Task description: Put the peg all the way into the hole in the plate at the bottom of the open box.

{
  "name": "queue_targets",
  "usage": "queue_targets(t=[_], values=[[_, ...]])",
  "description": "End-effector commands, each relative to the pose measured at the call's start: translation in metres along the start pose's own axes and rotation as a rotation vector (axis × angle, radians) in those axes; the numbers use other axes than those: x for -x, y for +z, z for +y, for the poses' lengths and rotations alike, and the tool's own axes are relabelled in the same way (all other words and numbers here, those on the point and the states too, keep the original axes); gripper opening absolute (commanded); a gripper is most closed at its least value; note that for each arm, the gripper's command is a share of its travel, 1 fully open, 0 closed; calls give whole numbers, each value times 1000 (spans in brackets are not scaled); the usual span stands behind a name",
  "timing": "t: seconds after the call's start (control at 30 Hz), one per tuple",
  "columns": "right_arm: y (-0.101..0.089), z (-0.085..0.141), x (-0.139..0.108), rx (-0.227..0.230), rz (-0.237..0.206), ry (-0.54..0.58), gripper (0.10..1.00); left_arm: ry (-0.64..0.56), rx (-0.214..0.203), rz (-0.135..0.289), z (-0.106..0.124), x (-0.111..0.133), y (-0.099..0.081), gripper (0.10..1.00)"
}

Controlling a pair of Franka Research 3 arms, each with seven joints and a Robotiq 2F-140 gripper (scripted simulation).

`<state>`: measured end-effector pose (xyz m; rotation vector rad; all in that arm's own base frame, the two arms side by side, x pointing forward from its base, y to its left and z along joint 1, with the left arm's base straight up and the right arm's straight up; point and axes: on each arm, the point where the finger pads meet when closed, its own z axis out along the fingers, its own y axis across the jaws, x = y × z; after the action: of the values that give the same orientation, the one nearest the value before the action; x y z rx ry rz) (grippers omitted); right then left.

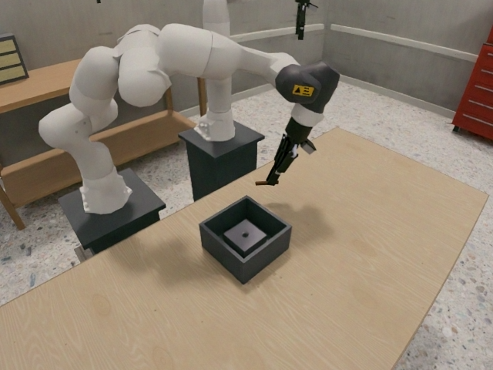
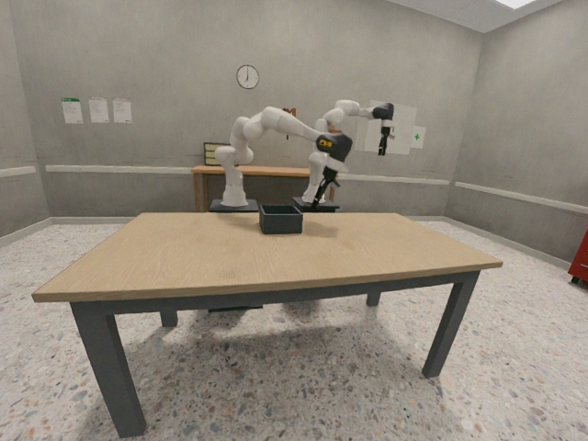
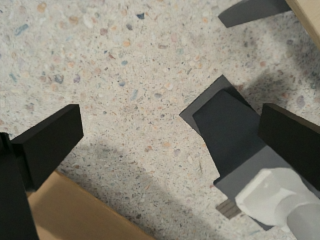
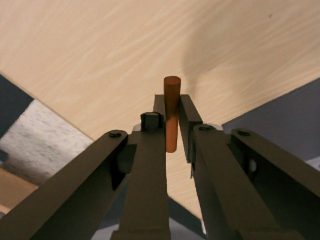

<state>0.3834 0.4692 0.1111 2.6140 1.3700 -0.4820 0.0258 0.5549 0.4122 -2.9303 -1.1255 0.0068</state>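
While the left gripper point(image 1: 300, 38) point(image 2: 381, 152) point(image 3: 170, 120) hung spread and holding nothing, its 2 fingers wide apart in its own wrist view with the speckled floor point(image 3: 125, 95) behind them, the right gripper point(image 1: 272, 182) point(image 2: 314, 205) point(image 4: 171, 109) was clenched on the peg point(image 1: 260, 183) point(image 4: 172, 97). The peg was slim and orange-brown, gripped between the 2 fingertips, and in the right wrist view 1 round end stuck out past them. In the top view it lay across the fingertips, nearly level rather than upright, and its free end pointed toward the picture's left. The right gripper slanted down to it, above the table point(image 1: 338, 278) point(image 2: 285, 256) point(image 4: 100, 55) and near the box point(image 1: 223, 253) point(image 2: 281, 224), higher than the rim. The box was dark, square and open at the top, with 4 walls, and it stood upright on the table. Inside sat 1 square plate point(image 1: 238, 242) with 1 round hole point(image 1: 245, 234) near its middle. The peg was outside the box, apart from plate and hole alike, so it was not inserted. In the exterior view the peg was too small to tell, and the box's front wall hid the plate.
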Motion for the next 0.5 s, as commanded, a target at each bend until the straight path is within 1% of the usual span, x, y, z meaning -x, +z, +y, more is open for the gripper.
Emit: queue_targets(t=[0.0, 0.27, 0.33, 0.47], values=[[-2, -1, -2, -41, 9, 155, 99, -5, 4, 3, 1, 1, -1, 1000], [-2, -1, -2, -143, 11, 432, 99, -5, 4, 3, 1, 1, -1, 1000], [-2, -1, -2, -143, 11, 432, 99, -5, 4, 3, 1, 1, -1, 1000], [-2, -1, -2, -199, 12, 583, 99, -5, 4, 3, 1, 1, -1, 1000]])
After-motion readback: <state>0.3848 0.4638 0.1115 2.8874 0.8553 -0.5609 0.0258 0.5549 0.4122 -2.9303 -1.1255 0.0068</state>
